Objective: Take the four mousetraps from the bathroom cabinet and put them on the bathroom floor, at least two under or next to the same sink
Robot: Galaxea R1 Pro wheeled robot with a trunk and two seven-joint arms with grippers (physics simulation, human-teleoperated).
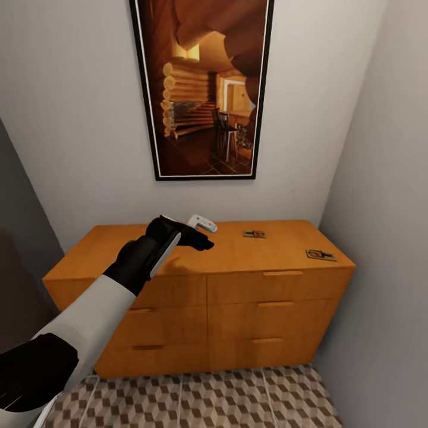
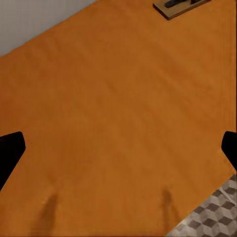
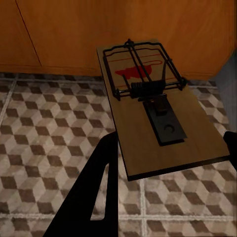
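Observation:
Two mousetraps lie on the orange-tan cabinet (image 1: 119,249): one (image 1: 254,234) near the back of its top, another (image 1: 321,255) near the right front corner. My left gripper (image 1: 204,233) hovers over the cabinet top (image 2: 108,98), to the left of the rear trap. It is open, its fingers (image 2: 10,150) wide apart with nothing between them. One trap's corner (image 2: 180,7) shows ahead of it in the left wrist view. My right gripper (image 3: 168,148) is shut on a third mousetrap (image 3: 148,108), held low over the cube-patterned bathroom floor (image 3: 44,123) in front of the cabinet's base (image 3: 64,34).
A tall framed picture (image 1: 202,89) hangs on the pale wall above the cabinet. Grey walls close in on the left (image 1: 18,238) and right (image 1: 386,238). A narrow strip of tiled floor (image 1: 238,398) lies before the drawers (image 1: 267,321).

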